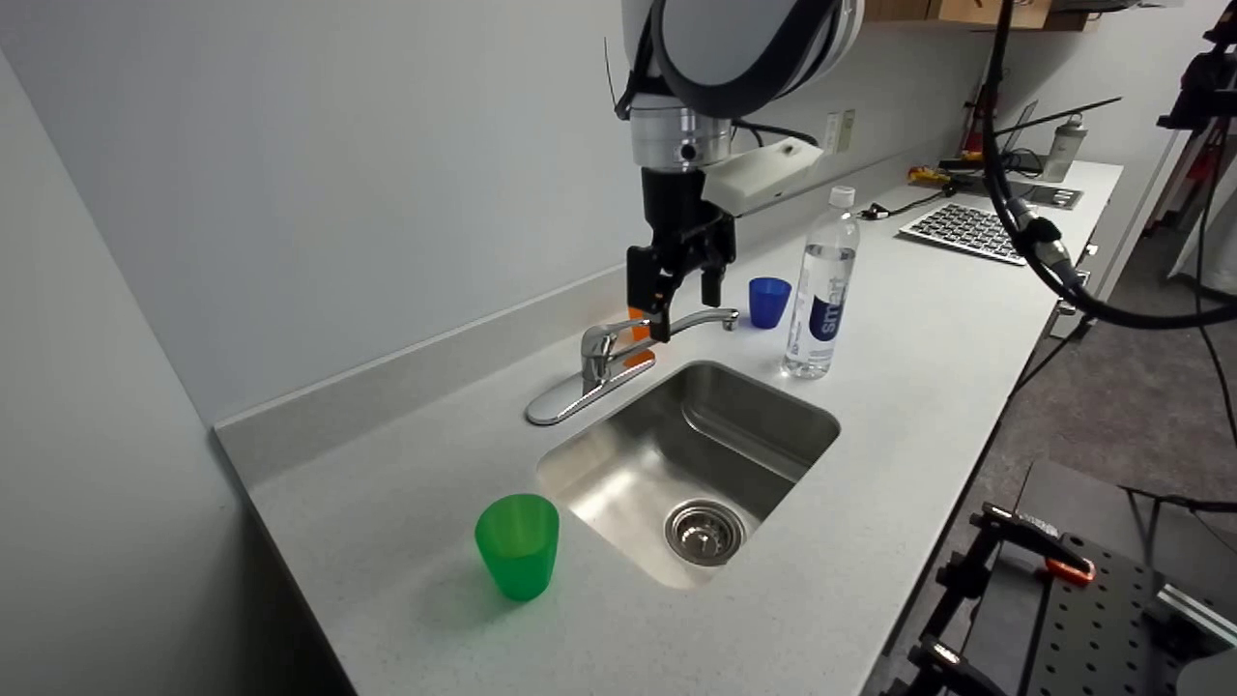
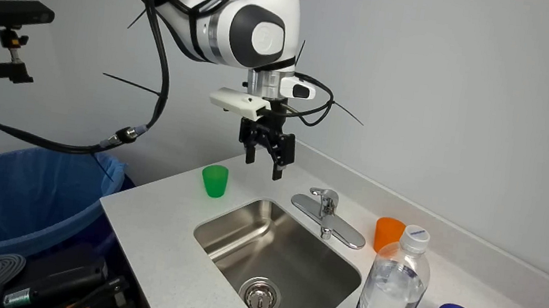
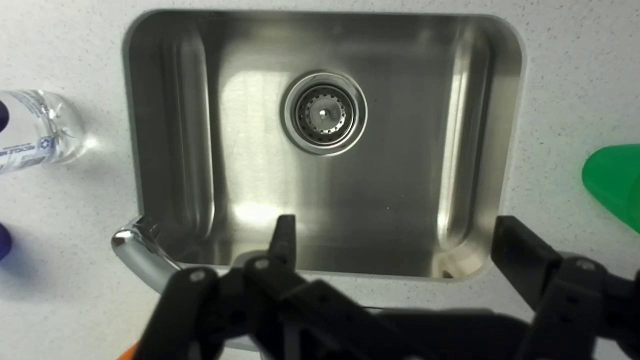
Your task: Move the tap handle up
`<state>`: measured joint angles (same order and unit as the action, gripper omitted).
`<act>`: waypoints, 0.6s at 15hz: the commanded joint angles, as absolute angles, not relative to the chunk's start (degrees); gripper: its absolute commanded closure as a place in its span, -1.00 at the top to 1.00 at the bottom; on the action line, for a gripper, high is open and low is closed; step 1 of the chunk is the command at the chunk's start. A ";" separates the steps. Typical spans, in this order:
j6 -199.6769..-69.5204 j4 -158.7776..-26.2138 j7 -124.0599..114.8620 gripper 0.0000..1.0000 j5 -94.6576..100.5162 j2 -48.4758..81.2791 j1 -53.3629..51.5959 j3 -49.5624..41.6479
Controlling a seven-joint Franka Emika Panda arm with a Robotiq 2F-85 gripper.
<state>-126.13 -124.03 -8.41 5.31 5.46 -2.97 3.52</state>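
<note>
My gripper (image 2: 263, 165) hangs above the counter (image 2: 154, 223), spread wide and with nothing in its hold. The tap handle (image 2: 321, 191) is near the wall-side edge of the counter, between this edge and the sink (image 2: 291, 267). Being of short, shiny chrome, it should be rigid, slippery and not fragile, maybe a little stiff in turning; I expect no weight to carry. I would push softly upward from below its free end, because a pinch could slide.
</note>
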 commanded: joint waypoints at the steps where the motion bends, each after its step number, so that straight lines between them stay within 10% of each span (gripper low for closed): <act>1: -127.00 -120.38 -11.83 1.00 7.33 9.91 -3.38 2.58; 9: -128.02 -109.82 -13.44 1.00 9.30 20.76 -3.28 -0.30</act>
<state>-127.71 -115.96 -12.17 7.38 15.48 -2.97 1.45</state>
